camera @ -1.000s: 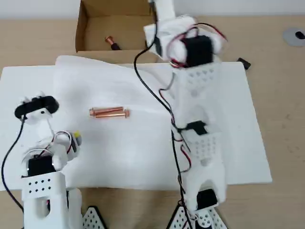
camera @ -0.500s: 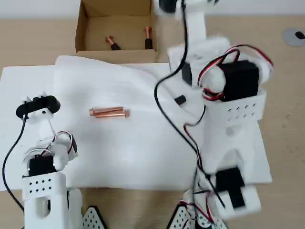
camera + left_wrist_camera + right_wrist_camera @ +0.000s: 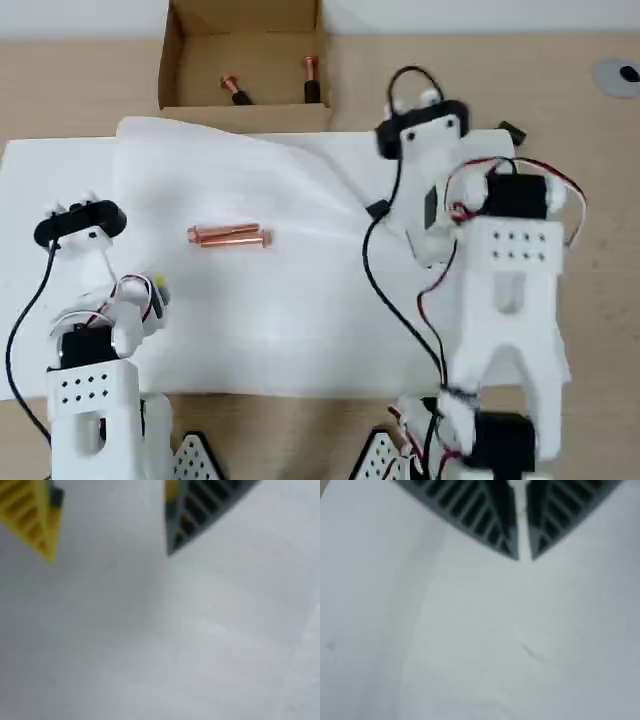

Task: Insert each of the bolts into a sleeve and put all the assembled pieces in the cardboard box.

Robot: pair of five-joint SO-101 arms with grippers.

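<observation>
Two assembled pieces [image 3: 310,76] lie inside the cardboard box [image 3: 168,65]. Bolt and sleeve [image 3: 229,236]: on the white sheet [image 3: 300,320], well apart from the box, toward the arms. Left arm [image 3: 88,385] jaws: spread, empty. Right arm [image 3: 508,275] jaws: pressed together, empty.

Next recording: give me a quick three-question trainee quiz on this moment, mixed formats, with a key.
1. True or false: the cardboard box holds two assembled pieces.
2. Multiple choice: the copper parts outside the box lie on A) the white foam sheet, B) bare wood, C) a box flap.
3. Fill in: the right gripper is shut; the left gripper is ____.
Key: 1 true; 2 A; 3 open.
</observation>
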